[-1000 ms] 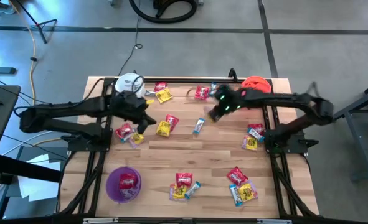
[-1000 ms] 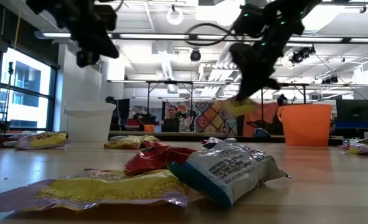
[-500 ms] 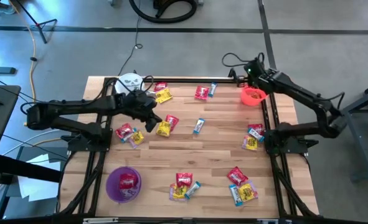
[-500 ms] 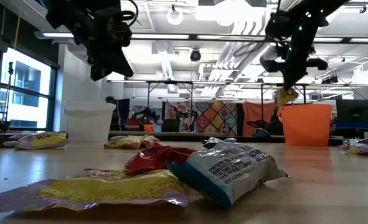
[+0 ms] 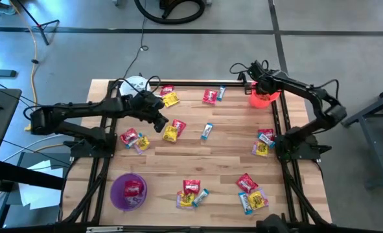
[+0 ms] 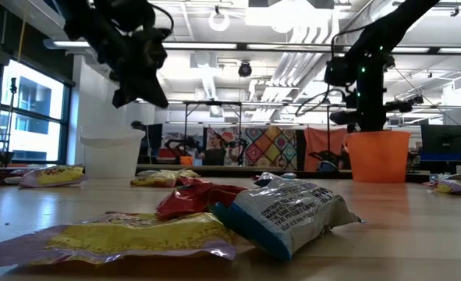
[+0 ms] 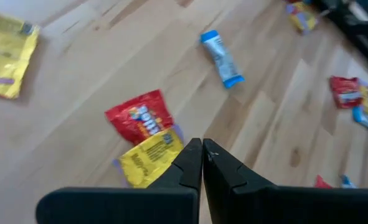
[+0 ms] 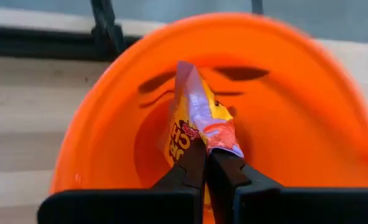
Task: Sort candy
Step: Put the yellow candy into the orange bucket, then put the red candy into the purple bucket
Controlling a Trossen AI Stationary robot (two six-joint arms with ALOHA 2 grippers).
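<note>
Candy in red, yellow and light-blue wrappers lies scattered flat on the wooden table (image 5: 217, 162). My right gripper (image 8: 207, 154) hangs over the orange bucket (image 5: 267, 100) at the far right, shut on a yellow candy (image 8: 184, 134). In the low view this gripper (image 6: 367, 119) stands just above the bucket's rim (image 6: 380, 134). My left gripper (image 5: 162, 124) is shut and holds nothing. It hovers left of centre, well above a yellow candy (image 7: 147, 160) and a red candy (image 7: 140, 115) that lie side by side. My right gripper pinches the yellow candy by one end (image 8: 199, 144) between its two fingers. The fingers slant steeply down from above. The wrapper sticks out ahead of the fingertips into the orange bucket's mouth (image 8: 109, 124), lifted clear of the table.
A white bucket (image 5: 134, 85) stands at the far left and a purple bucket (image 5: 128, 191) with a red candy inside at the near left. A light-blue candy (image 7: 221, 59) lies near the middle. More candy lies along the near edge and the right side.
My right gripper has swung with the yellow candy from the table's far middle toward the right edge, tipping downward, and now hangs over the orange bucket. My left gripper has drifted a little toward the right and down, nearer the red and yellow candies.
</note>
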